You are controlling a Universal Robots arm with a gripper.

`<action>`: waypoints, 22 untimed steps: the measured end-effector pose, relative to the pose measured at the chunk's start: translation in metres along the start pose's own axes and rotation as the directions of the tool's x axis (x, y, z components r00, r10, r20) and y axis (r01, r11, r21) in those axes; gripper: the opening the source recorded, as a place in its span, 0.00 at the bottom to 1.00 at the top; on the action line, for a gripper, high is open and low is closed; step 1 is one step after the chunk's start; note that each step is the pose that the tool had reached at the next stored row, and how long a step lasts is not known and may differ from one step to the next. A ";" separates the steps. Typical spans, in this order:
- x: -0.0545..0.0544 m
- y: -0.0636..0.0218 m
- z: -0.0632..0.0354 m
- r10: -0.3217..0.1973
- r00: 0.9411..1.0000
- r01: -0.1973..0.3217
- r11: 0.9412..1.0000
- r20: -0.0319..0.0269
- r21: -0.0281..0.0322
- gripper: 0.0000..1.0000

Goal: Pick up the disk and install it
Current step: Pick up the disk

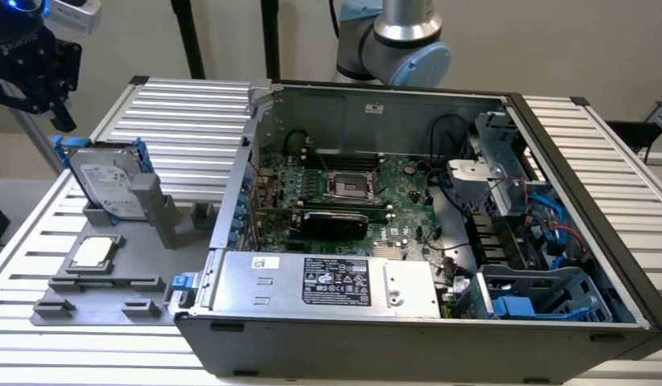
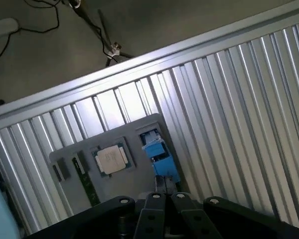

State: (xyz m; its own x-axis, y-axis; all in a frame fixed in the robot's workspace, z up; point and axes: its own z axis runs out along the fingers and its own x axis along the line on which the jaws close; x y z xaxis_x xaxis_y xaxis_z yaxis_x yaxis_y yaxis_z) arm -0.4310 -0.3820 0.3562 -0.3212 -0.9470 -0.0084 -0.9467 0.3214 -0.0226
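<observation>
Black and close under the wrist camera is the tool [image 2: 165,198]. Its two sides sit close together, and nothing is held between them. It hangs high in the air, so it touches nothing.

Down below it is the disk [image 1: 103,178]. The disk has not been picked up yet. It stands on its edge in a grey stand [image 1: 148,205], on the exterior view's left, close below the tool. I think it stands up like that so its thin top edge is easy to pinch from above. Its blue rails [image 1: 137,157] run along its sides. I think they help it slide into a slot.

A small square chip [image 1: 95,251] lies flat just beside the stand. Both sit on a grey tray [image 1: 105,310], which seems to have a shaped spot for each part so nothing slides about. The tray rests on the ribbed counter [image 1: 588,161].

Next to the tray is the big computer case [image 1: 417,350]. It lies on its side with the cover off, so you can reach in from the top. A silver power box [image 1: 320,281] sits at the near edge. A blue-grey cage [image 1: 529,301] sits in the near corner on the exterior view's right. It looks like a home for a disk, but I cannot be sure.
</observation>
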 end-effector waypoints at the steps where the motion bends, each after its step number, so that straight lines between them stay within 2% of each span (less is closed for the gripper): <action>1: 0.000 0.0000 0.0002 -0.020 1.000 0.020 1.000 0.000 0.000 0.11; 4: 0.000 0.0000 0.0004 -0.073 0.997 0.073 0.997 0.002 0.000 0.11; 7: 0.000 0.0000 0.0005 -0.128 0.992 0.128 0.992 0.003 -0.001 0.11; 13: 0.000 0.0000 0.0004 -0.232 0.973 0.232 0.973 0.006 -0.002 0.11; 15: 0.000 0.0001 0.0005 -0.257 0.966 0.258 0.966 0.007 -0.005 0.11; 18: -0.001 0.0000 0.0004 -0.286 0.958 0.286 0.958 0.010 -0.015 0.11; 20: -0.001 -0.0011 0.0004 -0.293 0.956 0.293 0.956 0.013 -0.020 0.11; 22: -0.001 -0.0017 0.0005 -0.293 0.956 0.294 0.956 0.020 -0.025 0.11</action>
State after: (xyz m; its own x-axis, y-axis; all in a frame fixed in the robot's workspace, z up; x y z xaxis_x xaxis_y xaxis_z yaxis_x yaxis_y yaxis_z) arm -0.4290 -0.3814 0.3558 -0.0289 -0.9994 -0.0212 -0.9996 0.0289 0.0008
